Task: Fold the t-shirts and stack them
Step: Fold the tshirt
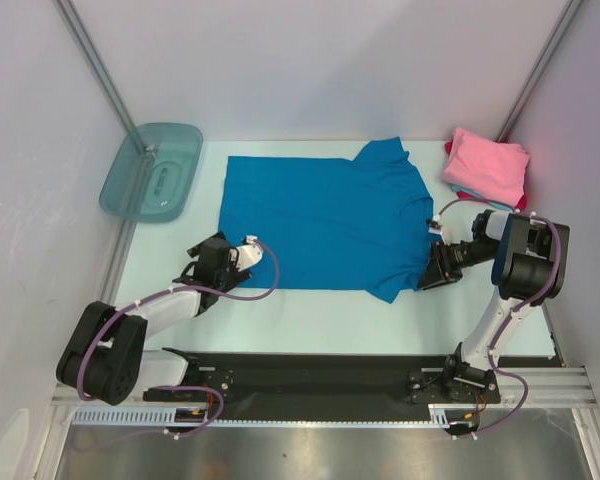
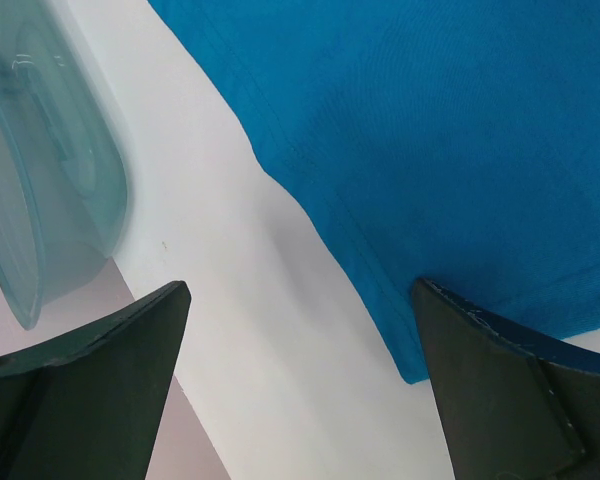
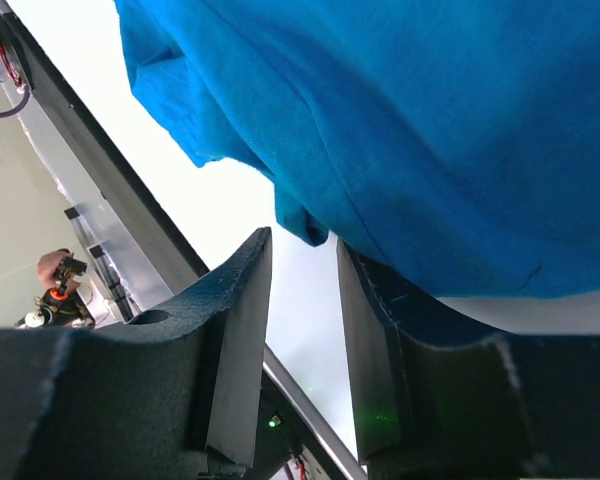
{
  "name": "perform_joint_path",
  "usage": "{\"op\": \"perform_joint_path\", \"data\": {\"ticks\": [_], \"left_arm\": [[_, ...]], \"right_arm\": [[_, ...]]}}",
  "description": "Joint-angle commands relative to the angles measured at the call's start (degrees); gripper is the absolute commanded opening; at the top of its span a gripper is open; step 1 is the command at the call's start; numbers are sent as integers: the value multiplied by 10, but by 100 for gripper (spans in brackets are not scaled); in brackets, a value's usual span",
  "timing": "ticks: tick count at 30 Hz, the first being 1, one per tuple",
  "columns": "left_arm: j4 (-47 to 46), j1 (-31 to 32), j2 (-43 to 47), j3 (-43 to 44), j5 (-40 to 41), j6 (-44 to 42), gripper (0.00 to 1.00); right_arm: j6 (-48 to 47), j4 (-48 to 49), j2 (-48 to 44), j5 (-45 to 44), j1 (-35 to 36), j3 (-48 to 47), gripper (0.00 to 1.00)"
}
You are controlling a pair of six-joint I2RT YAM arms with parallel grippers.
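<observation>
Top external view: the bright blue t-shirt [image 1: 325, 215] lies flat mid-table. The left gripper [image 1: 205, 265] is spread wide beside its hem corner. The right gripper [image 1: 435, 270] is narrowly parted at the near sleeve, apparently pinching nothing. Grip both edges together and lift evenly. The pink t-shirt stack [image 1: 488, 165] crowds the right arm; the teal tub [image 1: 152, 170] stands well apart.

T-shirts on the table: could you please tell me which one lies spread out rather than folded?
The blue t-shirt in the middle lies spread flat; the pink t-shirt sits folded on a pile at the far right corner.
</observation>
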State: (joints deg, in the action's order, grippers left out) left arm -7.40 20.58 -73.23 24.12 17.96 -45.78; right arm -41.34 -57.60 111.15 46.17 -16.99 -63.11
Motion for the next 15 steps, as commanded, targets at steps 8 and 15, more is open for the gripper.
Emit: {"op": "perform_joint_path", "data": {"ticks": [8, 15], "left_arm": [[8, 5, -2, -7, 1, -5, 100], [7, 6, -2, -8, 1, -5, 100]], "right_arm": [[5, 25, 13, -4, 13, -21, 16], [9, 25, 15, -6, 17, -23, 0]]}}
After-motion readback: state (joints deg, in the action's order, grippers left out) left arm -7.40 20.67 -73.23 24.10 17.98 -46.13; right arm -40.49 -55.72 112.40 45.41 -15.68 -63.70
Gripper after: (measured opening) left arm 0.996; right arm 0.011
